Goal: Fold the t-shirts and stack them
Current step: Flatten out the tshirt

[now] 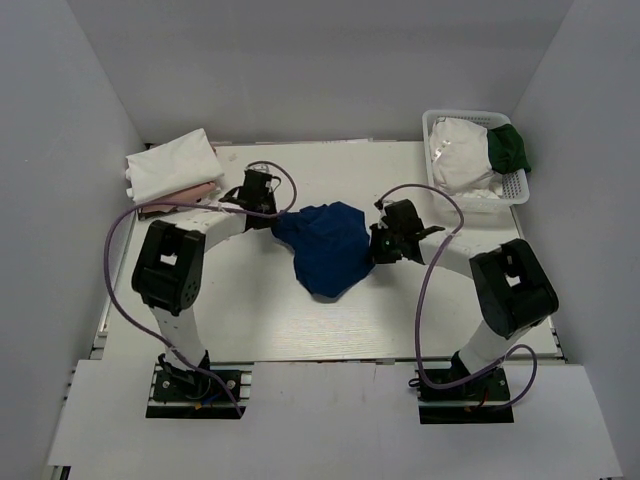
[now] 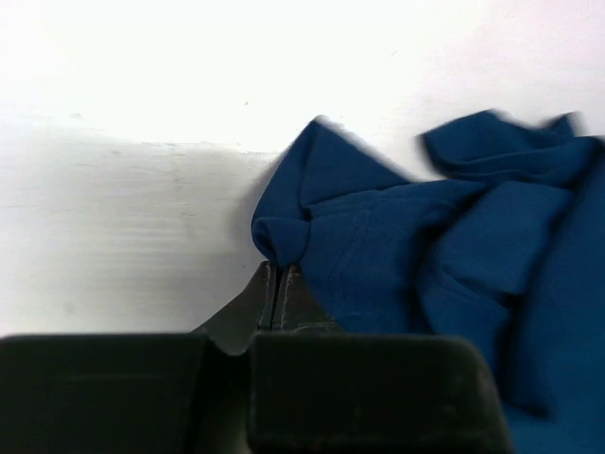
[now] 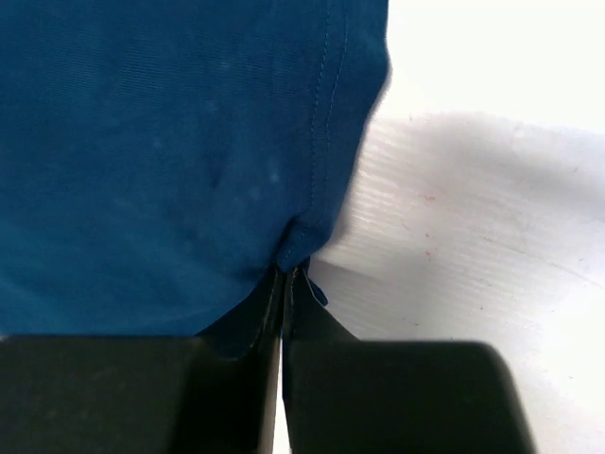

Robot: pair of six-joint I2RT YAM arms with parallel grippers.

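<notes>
- The blue t-shirt (image 1: 325,248) is soft, light cloth: expect it to sag, bunch and drape, never to keep a shape on its own
- Nothing here can break, but a thin pinch of fabric may slide out if you pull the two sides apart too hard
- Take it by hems and corners, where the stitched edge gives a thicker fold to bite on; the right wrist view shows such a stitched seam running down into the grip
- Your left hand (image 2: 279,284) is clamped on a small rolled corner at the shirt's left edge, its fingers pressed together with the cloth at their tips
- Your right hand (image 3: 288,274) is likewise closed on a tuck of blue fabric, just beside that seam, at the shirt's right edge
- The shirt sits mid-counter (image 1: 250,330) between the two hands as a crumpled, creased royal-blue heap, with no print showing
- A folded white shirt (image 1: 172,165) lies on a pink one (image 1: 185,195) at the far left; another white shirt (image 1: 462,150) and a dark green one (image 1: 510,145) are bundled in the basket (image 1: 515,190) at the far right
</notes>
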